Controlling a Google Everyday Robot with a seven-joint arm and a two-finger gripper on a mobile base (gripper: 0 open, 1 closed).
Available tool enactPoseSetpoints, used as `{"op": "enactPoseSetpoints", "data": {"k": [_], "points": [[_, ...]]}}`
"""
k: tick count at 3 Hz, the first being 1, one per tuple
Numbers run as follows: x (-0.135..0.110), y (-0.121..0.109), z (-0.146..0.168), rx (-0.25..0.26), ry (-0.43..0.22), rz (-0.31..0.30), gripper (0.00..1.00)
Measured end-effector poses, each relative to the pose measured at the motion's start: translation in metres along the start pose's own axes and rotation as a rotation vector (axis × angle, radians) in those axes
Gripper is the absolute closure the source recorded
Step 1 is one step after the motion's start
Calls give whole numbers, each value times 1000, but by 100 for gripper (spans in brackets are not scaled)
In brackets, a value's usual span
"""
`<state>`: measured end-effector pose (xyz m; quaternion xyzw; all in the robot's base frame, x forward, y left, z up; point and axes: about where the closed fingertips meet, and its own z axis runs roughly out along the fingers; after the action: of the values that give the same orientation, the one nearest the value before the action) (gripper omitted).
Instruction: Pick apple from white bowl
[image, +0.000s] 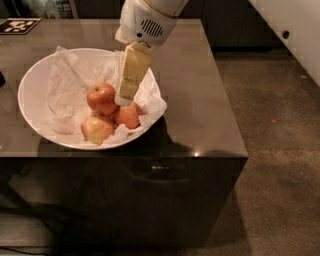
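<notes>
Apple beside gripper, other apples adjoining

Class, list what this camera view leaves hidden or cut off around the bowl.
1. Camera view: the gripper, low over the white bowl beside the apple, covers part of an orange-red apple.
2. The arm: cut off by the top edge.
3. Bowl's floor: hidden under crumpled paper.

The arm enters from the top edge of the view, and its white wrist housing shows a vented grille to the camera. Below it the cream-coloured pincer points downward, leaning slightly toward the view's left, with its tip left of centre in the upper half.
</notes>
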<state>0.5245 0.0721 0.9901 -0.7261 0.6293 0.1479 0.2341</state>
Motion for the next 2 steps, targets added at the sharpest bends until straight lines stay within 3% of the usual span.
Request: {"op": "enactPoseSetpoints", "data": {"k": [1, 2], "points": [[0, 0, 1, 3, -1, -3, 0], [4, -3, 25, -32, -34, 4, 0]]}}
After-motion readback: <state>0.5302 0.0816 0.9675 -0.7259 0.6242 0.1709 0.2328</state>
